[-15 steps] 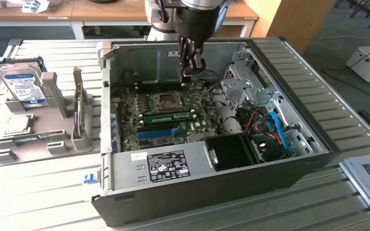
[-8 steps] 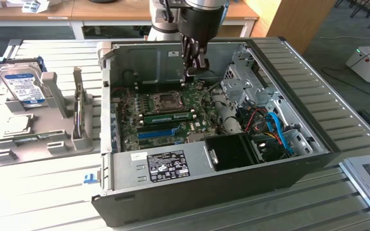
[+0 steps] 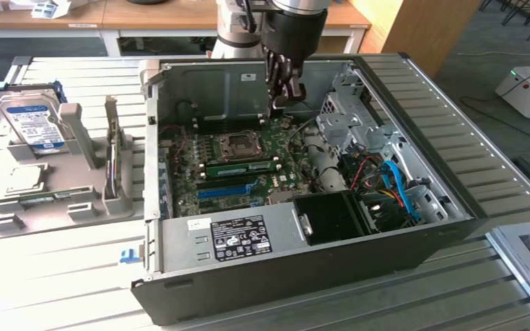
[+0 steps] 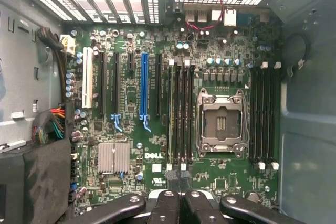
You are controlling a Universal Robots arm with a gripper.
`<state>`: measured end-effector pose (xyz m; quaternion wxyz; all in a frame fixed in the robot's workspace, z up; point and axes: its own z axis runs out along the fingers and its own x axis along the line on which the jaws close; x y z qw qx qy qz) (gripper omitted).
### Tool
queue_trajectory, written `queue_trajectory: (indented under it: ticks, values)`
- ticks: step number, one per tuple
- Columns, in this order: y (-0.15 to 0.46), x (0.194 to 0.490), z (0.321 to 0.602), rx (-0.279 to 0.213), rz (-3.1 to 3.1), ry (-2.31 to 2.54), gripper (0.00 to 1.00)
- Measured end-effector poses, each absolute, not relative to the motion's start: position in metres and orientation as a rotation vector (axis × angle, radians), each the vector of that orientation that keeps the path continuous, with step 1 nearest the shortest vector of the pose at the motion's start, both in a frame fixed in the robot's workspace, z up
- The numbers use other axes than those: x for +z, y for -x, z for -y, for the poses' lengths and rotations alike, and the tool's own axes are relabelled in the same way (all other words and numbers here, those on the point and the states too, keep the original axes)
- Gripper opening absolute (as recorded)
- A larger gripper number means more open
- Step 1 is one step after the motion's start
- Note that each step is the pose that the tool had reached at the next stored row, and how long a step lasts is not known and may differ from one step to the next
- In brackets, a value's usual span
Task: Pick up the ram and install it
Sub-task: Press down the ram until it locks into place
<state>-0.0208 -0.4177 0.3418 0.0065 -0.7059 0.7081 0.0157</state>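
Hanging above the open computer case [image 3: 292, 283], with the gripper [image 3: 281, 100] pinched fully shut on nothing visible and well clear of the board. Looking down on the motherboard [image 4: 210, 174], with the ram [image 3: 242, 166] lying along a slot just on the near side of the CPU socket [image 3: 239, 143], seemingly already in place. Judging seating as the step in hand: pressing straight down on the ram's top edge, spreading force evenly toward both ends rather than rocking one corner, and using the closed fingertips [image 4: 167, 198] as a blunt pusher. Checking that the white latches [image 4: 169, 167] at the slot ends are sitting snug against the ram, not splayed outward.
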Motion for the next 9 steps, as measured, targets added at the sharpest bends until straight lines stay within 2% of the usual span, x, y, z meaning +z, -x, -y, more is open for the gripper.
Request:
queue_trajectory:
  ticks: [9]
  values:
    - [0.013,0.3418,0.4177,0.049,-2.216,2.208,0.1]
